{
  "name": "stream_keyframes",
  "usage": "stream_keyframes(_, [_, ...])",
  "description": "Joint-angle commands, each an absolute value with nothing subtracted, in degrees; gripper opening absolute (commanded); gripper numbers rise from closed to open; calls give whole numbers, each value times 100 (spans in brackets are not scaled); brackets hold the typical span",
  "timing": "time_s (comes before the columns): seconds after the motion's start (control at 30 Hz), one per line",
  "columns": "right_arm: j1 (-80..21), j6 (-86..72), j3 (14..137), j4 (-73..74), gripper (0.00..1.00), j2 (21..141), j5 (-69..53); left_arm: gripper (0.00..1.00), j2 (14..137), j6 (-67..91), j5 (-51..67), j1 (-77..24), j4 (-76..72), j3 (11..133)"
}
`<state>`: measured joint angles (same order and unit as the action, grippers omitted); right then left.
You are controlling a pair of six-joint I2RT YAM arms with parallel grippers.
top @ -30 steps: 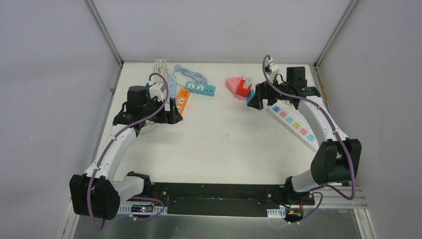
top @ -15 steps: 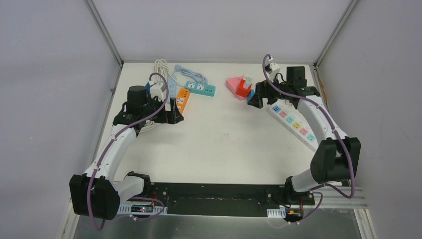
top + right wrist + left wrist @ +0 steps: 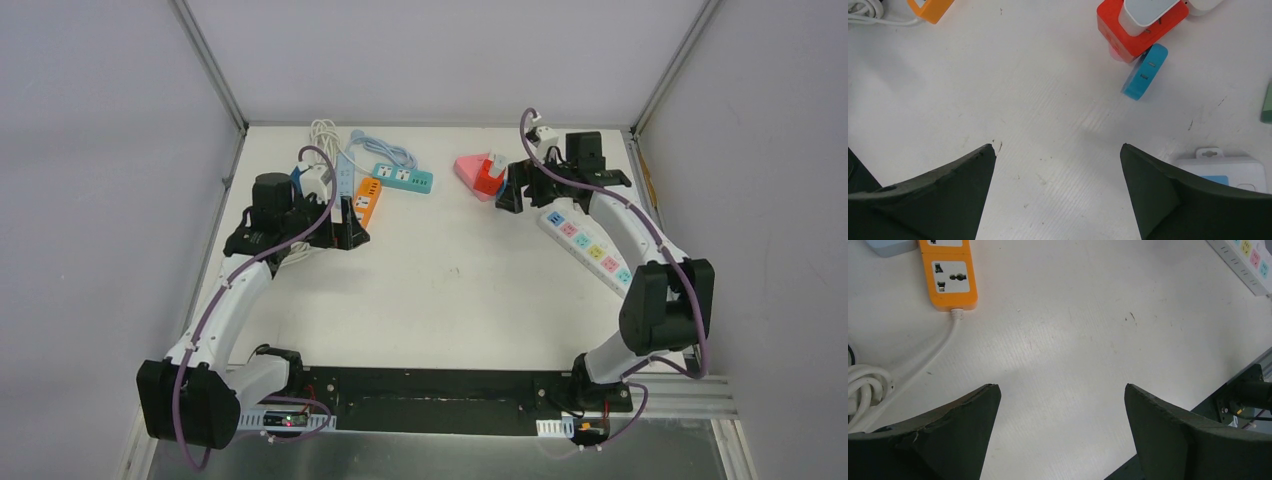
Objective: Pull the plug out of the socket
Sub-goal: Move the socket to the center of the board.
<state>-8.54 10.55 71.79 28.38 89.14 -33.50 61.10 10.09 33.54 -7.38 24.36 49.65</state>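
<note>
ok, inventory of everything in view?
orange plastic power strip: 1, orange, rear left
teal power strip: 1, teal, rear, beside orange one
long white power strip, pastel sockets: 1, white, right side
pink triangular socket block: 1, pink, rear centre-right
red cube socket: 1, red, by pink block, white plug inserted
flat blue adapter: 1, blue, beside red cube
coiled white cable: 1, white, rear left
left gripper: 1, black, open
right gripper: 1, black, open

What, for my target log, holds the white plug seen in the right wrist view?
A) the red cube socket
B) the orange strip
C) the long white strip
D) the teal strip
A: the right wrist view shows the white plug seated in the red cube socket, while the orange strip shows a bare outlet.
</note>
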Motion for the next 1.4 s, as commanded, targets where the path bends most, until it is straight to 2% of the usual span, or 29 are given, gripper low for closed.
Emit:
stream_keyframes(0.0, [-1131, 802, 7754, 2676, 100, 9215, -2707, 99, 5878, 1095, 3480, -659, 2225, 4926])
stream_keyframes(0.27, [-1624, -366, 9159, 2633, 100, 10198, -732, 99, 5773, 1125, 3524, -659, 2212, 4907])
stream_keyframes(0.43, [-1869, -1035, 10487, 3228, 100, 11230, 468, 99, 5697, 1137, 3524, -659, 2213, 4895])
stream_keyframes(0.57, [-1872, -1362, 11401, 3724, 100, 11914, 574, 99, 5639, 1131, 3517, -659, 2207, 4888])
stream_keyframes(0.73, [-1876, -1580, 11944, 3982, 100, 12367, 697, 99, 5608, 1126, 3511, -650, 2206, 4882])
stream_keyframes(1.37, [-1872, -1839, 11885, 4225, 100, 12878, 483, 99, 5622, 1156, 3568, -650, 2186, 4883])
